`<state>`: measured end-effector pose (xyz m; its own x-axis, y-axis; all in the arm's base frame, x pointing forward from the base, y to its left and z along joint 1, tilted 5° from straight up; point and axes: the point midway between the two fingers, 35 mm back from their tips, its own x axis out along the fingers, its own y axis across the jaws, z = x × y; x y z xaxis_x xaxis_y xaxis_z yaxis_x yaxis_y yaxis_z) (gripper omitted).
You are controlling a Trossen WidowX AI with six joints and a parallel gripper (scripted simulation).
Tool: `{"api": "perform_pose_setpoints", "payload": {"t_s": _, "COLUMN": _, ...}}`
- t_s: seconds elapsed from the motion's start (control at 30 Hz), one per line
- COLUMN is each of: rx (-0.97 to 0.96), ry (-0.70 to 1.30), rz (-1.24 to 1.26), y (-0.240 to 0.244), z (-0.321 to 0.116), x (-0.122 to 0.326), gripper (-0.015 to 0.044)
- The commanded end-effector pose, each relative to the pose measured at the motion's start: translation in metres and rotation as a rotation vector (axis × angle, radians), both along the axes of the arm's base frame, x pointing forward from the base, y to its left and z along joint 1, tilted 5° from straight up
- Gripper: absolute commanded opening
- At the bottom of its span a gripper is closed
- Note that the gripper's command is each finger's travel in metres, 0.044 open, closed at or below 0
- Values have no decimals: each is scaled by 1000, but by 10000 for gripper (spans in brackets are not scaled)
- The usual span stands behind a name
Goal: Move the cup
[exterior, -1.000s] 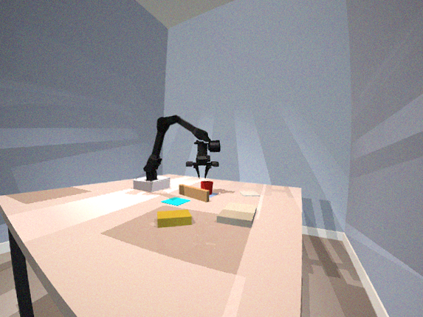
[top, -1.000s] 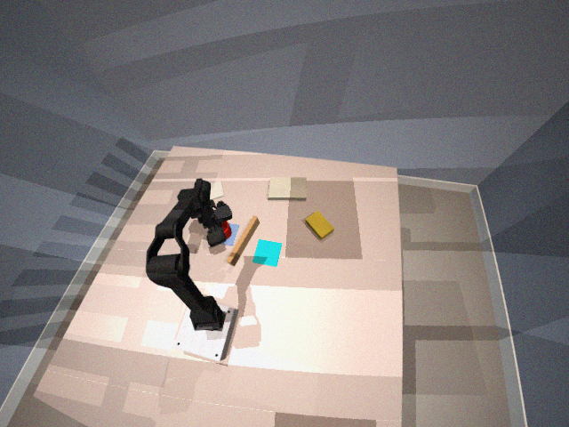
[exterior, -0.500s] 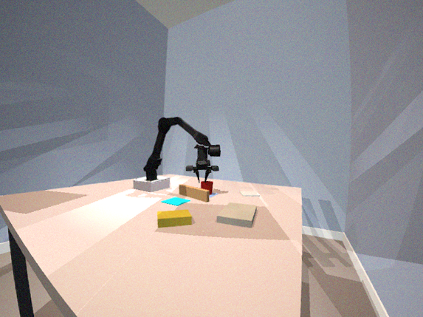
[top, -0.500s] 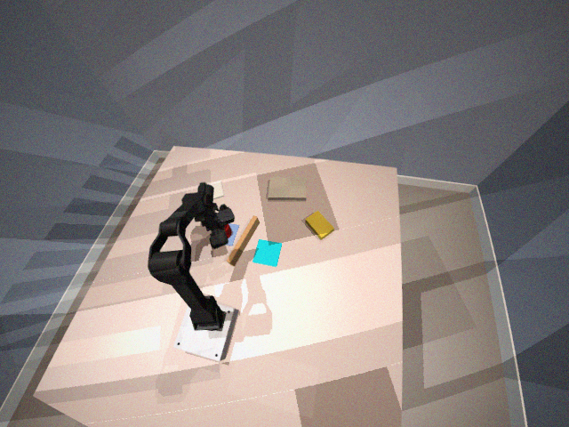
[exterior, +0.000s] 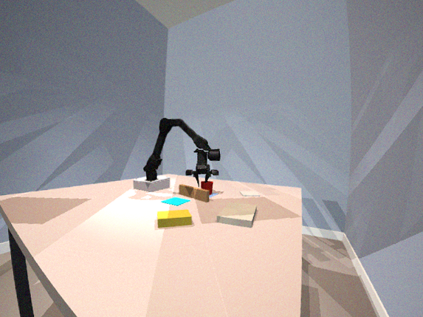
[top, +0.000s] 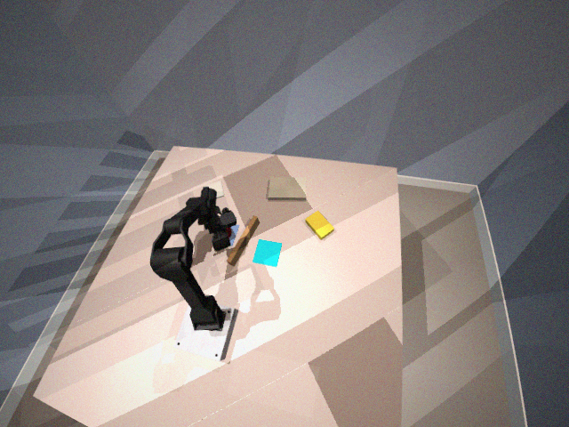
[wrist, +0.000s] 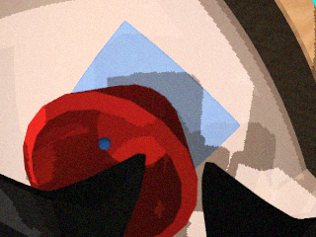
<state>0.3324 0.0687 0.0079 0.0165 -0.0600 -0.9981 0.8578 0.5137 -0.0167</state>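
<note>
The red cup (top: 228, 231) (exterior: 207, 188) (wrist: 74, 133) stands roughly upright at the blue pad (top: 235, 233) (exterior: 215, 194) (wrist: 133, 51), over its near part in the wrist view. A blue marble (wrist: 104, 143) shows inside; other marbles, if any, are hidden. My gripper (exterior: 202, 184) (wrist: 174, 166) is partly open, pointing down at the cup. In the wrist view one fingertip is over the cup's mouth and the other is outside its rim, with the wall between them; I see no clamping. The cyan pad (top: 267, 253) (exterior: 175, 201) is bare.
A wooden bar (top: 243, 241) (exterior: 194, 193) (wrist: 299, 20) stands between the two pads. A yellow block (top: 319, 224) (exterior: 174, 218) and a beige slab (top: 284, 189) (exterior: 236, 215) lie farther from the arm's base. A small pale slab (top: 219, 189) (exterior: 249, 193) lies beyond the gripper.
</note>
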Motion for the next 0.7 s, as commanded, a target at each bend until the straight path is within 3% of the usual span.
{"api": "perform_pose_setpoints", "payload": {"t_s": 0.0, "rx": -8, "ry": 13, "rz": 6, "y": -2, "z": -8, "x": -3, "gripper": 148}}
{"api": "perform_pose_setpoints", "payload": {"t_s": 0.33, "rx": -8, "ry": 13, "rz": 6, "y": -2, "z": -9, "x": -3, "gripper": 148}}
{"api": "perform_pose_setpoints", "payload": {"t_s": 0.67, "rx": -2, "ry": 10, "rz": 0, "y": -1, "z": -7, "x": -2, "gripper": 81}}
